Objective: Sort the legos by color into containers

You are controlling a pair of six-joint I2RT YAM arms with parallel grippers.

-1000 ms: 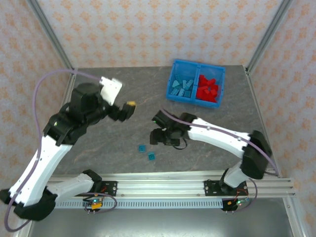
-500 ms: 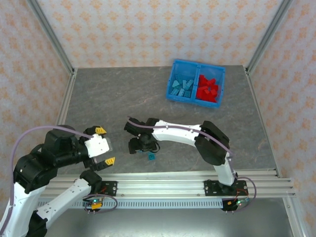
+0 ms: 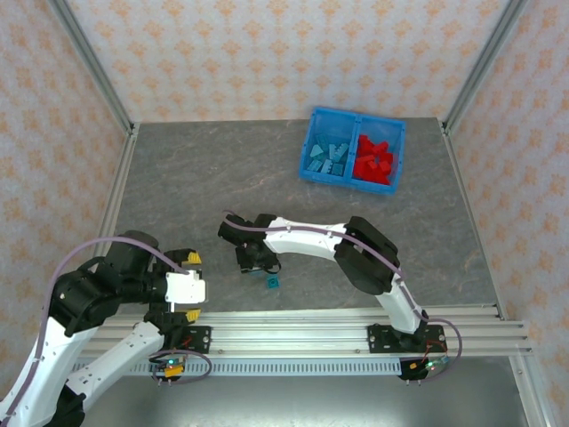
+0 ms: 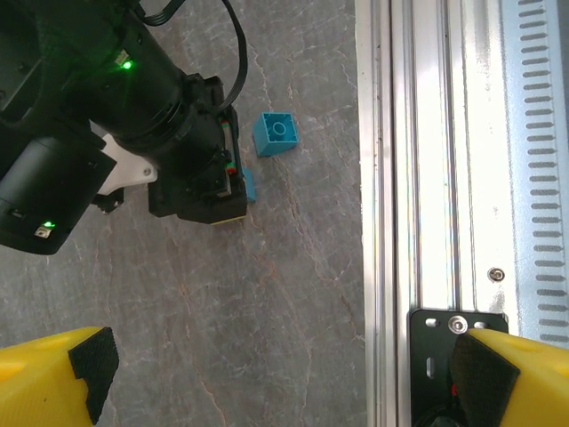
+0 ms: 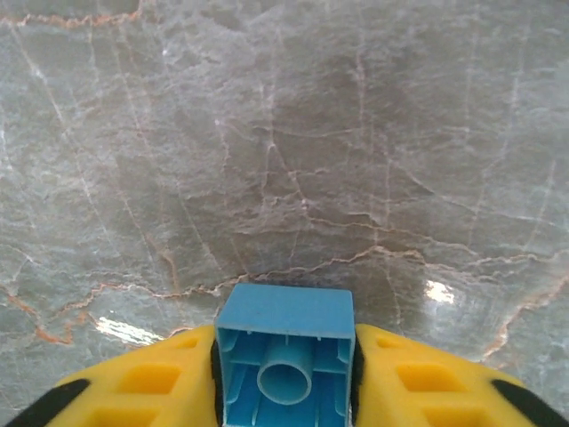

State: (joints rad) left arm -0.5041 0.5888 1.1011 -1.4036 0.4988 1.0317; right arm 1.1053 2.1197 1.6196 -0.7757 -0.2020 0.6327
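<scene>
Veined grey tabletop [image 3: 178, 178]; papered walls [image 3: 267, 53]

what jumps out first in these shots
The right gripper pinching a teal brick, hollow underside toward its wrist camera, at the near middle of the table. A second teal brick lies loose just beside it, and the blue bin at the far right holds teal bricks left, red ones right.

Teal lego [image 5: 284, 356] cut off below, red legos [image 3: 373, 165] perhaps too small to count
</scene>
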